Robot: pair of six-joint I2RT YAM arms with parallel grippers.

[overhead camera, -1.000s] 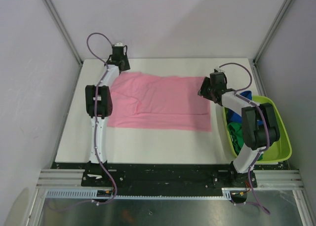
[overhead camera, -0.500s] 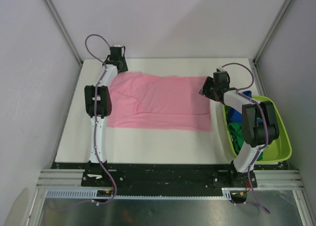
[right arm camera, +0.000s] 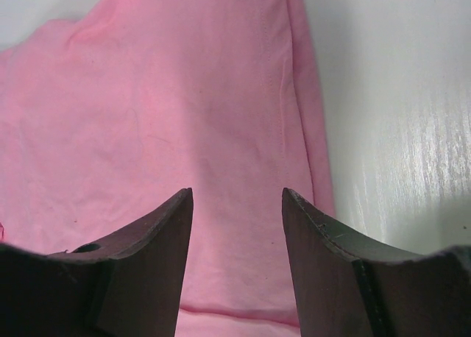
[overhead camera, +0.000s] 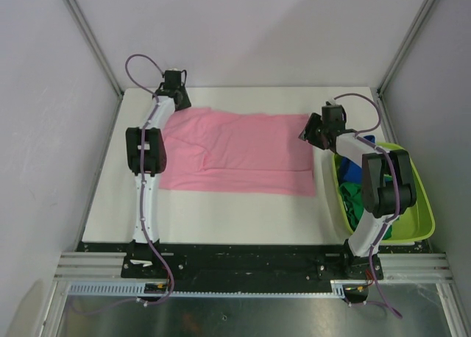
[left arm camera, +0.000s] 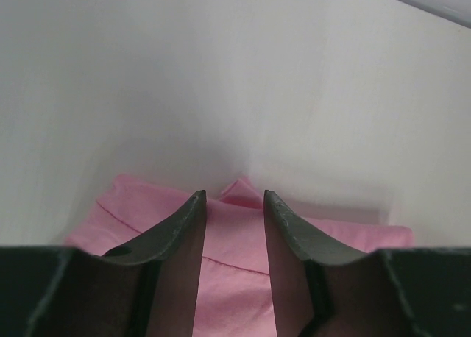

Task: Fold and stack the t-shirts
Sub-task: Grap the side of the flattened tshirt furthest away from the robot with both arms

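A light pink t-shirt lies spread flat on the white table. My left gripper is open over the shirt's far left corner; in the left wrist view pink fabric shows between the fingers. My right gripper is open over the shirt's far right corner; in the right wrist view the shirt and its hemmed edge lie under the spread fingers. A dark green shirt and a royal blue shirt lie bunched in the tub.
A lime-green plastic tub stands at the table's right edge, beside the right arm. Grey walls and metal frame posts close in the back and sides. Bare white table shows in front of the pink shirt.
The right gripper has shifted slightly right and back along the shirt's far right corner. The left gripper has edged a little lower and toward the front. The shirt lies almost as before.
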